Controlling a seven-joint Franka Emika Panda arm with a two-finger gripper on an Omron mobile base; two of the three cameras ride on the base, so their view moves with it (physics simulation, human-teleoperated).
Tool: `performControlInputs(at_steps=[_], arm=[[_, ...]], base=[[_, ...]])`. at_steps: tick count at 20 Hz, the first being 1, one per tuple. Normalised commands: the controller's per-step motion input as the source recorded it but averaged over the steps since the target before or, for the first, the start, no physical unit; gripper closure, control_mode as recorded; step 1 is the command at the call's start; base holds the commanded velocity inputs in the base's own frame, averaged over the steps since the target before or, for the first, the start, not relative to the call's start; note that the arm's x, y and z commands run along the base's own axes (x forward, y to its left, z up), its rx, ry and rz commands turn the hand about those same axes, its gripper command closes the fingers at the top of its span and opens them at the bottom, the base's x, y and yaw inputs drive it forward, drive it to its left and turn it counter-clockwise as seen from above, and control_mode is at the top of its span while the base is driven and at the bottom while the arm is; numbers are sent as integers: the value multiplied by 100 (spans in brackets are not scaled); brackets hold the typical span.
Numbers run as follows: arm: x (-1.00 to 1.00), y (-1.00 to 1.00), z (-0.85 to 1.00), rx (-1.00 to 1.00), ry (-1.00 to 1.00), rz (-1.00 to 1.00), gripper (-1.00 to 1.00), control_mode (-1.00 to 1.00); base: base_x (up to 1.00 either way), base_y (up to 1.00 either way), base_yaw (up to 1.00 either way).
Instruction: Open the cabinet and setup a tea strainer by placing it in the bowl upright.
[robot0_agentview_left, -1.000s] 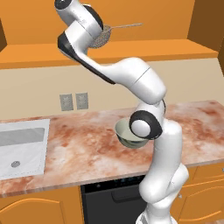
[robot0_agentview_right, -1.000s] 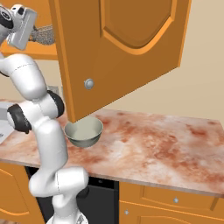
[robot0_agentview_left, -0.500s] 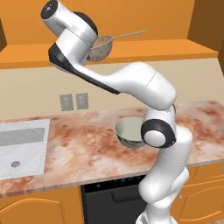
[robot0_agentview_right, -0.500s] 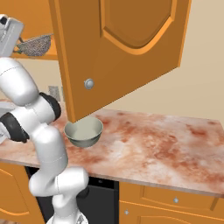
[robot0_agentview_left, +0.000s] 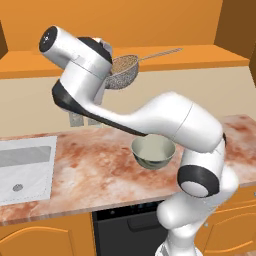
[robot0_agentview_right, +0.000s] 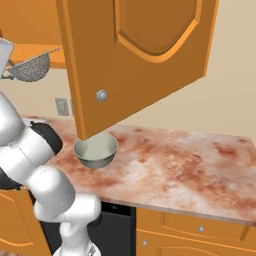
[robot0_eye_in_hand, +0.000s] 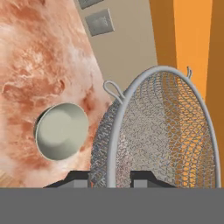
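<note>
The tea strainer (robot0_agentview_left: 122, 72) is held up in the air in front of the open cabinet (robot0_agentview_right: 135, 60), level with its lower shelf and well above the marble counter (robot0_agentview_left: 90, 170). In the hand view, the 2 dark finger tips are seen at either side of the strainer's rim, so the gripper (robot0_eye_in_hand: 111, 177) is closed on the tea strainer (robot0_eye_in_hand: 162, 131) at the edge of its mesh basket. In the left base view, the strainer's long thin handle is seen pointing away to the right along the shelf edge, slightly raised at its far end. In the right base view, the tea strainer (robot0_agentview_right: 31, 67) appears at the far left, with its mesh bulging downward. The cabinet's right door is swung wide open toward the camera, and 1 round silver knob (robot0_agentview_right: 101, 95) is seen near its lower corner. The bowl (robot0_agentview_left: 153, 151) stands upright on the counter, below the strainer and to its right. In the hand view, the bowl (robot0_eye_in_hand: 61, 130) is seen far beneath, apart from the mesh. A white sink (robot0_agentview_left: 25, 167) is set into the counter at the left, and 2 wall outlets (robot0_eye_in_hand: 99, 21) are mounted on the backsplash.
</note>
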Motion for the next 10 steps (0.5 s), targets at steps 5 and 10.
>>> performControlInputs(at_steps=[5,10], arm=[[-67,-1,0,0,-14,-20,100,-100],[-21,0,-2,1,-2,-34,100,-100]], base=[[0,0,0],[0,0,0]])
